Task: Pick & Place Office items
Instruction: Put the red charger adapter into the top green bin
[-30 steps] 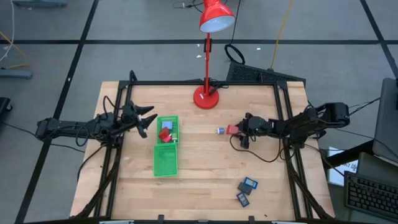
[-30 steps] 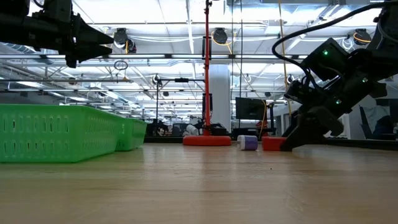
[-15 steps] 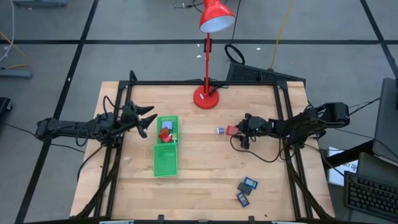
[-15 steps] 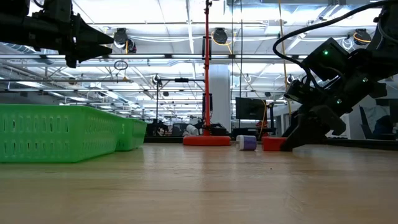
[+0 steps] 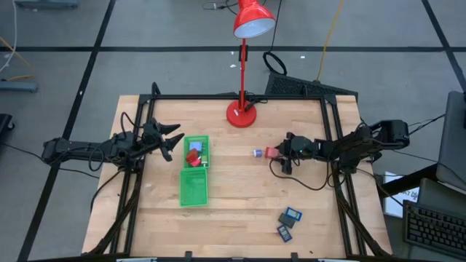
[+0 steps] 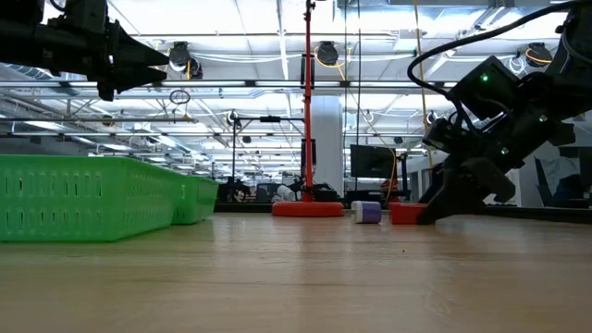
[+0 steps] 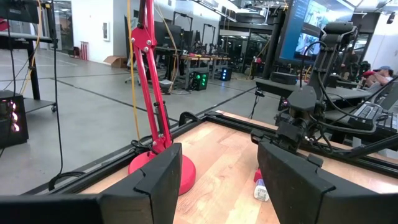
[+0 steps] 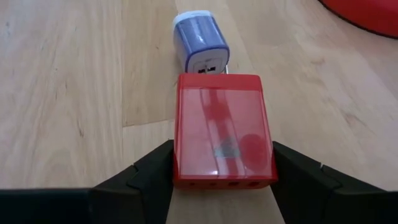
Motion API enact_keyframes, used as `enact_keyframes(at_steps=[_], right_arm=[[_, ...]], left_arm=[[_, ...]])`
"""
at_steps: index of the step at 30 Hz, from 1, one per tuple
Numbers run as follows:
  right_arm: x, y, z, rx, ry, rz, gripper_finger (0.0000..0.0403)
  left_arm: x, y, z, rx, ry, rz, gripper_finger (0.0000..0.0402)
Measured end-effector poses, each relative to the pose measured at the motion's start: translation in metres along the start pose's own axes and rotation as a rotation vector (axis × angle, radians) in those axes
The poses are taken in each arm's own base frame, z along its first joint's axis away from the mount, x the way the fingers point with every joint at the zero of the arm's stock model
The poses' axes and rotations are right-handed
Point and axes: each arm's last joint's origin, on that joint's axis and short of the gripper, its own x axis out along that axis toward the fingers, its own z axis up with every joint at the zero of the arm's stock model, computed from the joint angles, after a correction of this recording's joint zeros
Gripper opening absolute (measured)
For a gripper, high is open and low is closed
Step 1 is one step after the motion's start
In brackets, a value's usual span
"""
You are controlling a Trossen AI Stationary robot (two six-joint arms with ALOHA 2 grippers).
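A red block (image 8: 222,127) lies flat on the wooden table, right of the middle (image 5: 271,152). A whitish-blue piece (image 8: 200,40) lies just beyond it, toward the table's left. My right gripper (image 8: 224,180) slants down at the block from the table's right and is shut on it. My left gripper (image 5: 175,142) hovers open and level above the table's left part, beside the green tray (image 5: 194,191). The tray's far compartment holds red blocks (image 5: 194,156). Two dark rectangles with blue faces (image 5: 291,215) (image 5: 284,232) lie near the front right. My right gripper has the red block's two long sides (image 8: 177,163) between its two fingers, at the end nearest the gripper. The fingers (image 8: 146,174) come slanting down from the table's right and lie along the block. The block lies flat on the table.
The red desk lamp's base (image 5: 241,114) stands at the table's far middle, its stem rising over the table. A black cable (image 5: 291,175) loops on the wood below the right gripper. Bare wood lies between the tray and the red block.
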Motion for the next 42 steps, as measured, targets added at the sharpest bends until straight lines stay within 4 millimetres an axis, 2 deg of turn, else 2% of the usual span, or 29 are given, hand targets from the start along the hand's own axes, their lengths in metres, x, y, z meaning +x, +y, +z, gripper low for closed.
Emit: enact_keyframes(at_steps=[9,27,42], right_arm=[[-0.003,-0.001,0.009,0.002,-0.059,-0.003,0.0220],[-0.022,-0.002,0.037,-0.023,-0.293,-0.015,0.0218],[-0.030,0.002,0.056,-0.058,-0.518,0.154,0.0220]], left_arm=[[0.000,0.000,0.000,-0.001,0.000,0.000,0.0214],[0.004,-0.001,-0.006,-0.047,0.046,0.006,0.0214],[0.010,-0.004,-0.012,-0.067,0.087,0.014,0.0214]])
